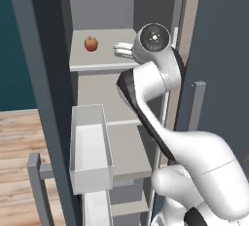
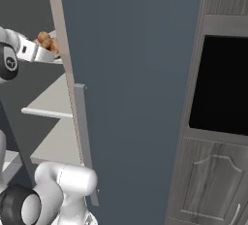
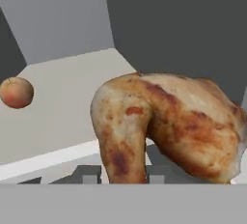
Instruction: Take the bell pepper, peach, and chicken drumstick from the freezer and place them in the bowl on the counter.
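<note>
Chicken drumstick (image 3: 164, 126): elongated, lumpy, golden-brown with darker reddish patches, held in the gripper at the upper pale grey shelf (image 1: 99, 64) of the freezer (image 1: 58, 98). The gripper (image 3: 123, 172) is pressed in on the drumstick's narrower end, one dark fingertip (image 3: 87, 174) showing at each side. Peach (image 1: 91, 43): small, round, orange-pink, farther left on the same smooth shelf. A white door bin (image 1: 90, 147) hangs lower down. The dark rectangle (image 2: 220, 83) set in wood-grain cupboards may be an oven.

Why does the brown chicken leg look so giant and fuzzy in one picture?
In the hand view the golden-brown chicken drumstick sits right against the camera, so it looms large and soft-edged, and the small orange-pink peach looks tiny; in the left base view that peach looks sharper, under flat, even light.
</note>
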Available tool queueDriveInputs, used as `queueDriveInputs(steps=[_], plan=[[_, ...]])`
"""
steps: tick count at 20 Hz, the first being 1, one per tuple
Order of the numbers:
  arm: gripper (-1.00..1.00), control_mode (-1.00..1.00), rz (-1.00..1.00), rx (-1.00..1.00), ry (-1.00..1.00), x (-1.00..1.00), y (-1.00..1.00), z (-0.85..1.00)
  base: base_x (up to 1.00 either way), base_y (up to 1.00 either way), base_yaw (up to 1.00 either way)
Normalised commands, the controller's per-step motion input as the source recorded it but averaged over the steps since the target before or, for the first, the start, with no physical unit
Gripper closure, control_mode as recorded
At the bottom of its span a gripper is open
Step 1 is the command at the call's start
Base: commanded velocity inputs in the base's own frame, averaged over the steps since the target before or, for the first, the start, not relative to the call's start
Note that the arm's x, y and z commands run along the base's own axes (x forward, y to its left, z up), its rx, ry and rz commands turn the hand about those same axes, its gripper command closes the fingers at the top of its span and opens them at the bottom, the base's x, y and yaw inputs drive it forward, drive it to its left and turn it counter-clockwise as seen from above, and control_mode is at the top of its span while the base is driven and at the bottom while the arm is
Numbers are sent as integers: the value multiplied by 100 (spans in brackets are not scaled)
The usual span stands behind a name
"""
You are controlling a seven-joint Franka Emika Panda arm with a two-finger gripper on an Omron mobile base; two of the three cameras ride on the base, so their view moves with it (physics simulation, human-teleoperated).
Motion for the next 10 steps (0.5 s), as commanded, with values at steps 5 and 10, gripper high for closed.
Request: queueDriveInputs(steps=[5, 10], plan=[[100, -100, -22, 20, 30, -100, -47, -7, 0, 0, 0], [100, -100, -13, 7, 32, -100, -8, -74, 0, 0, 0]])
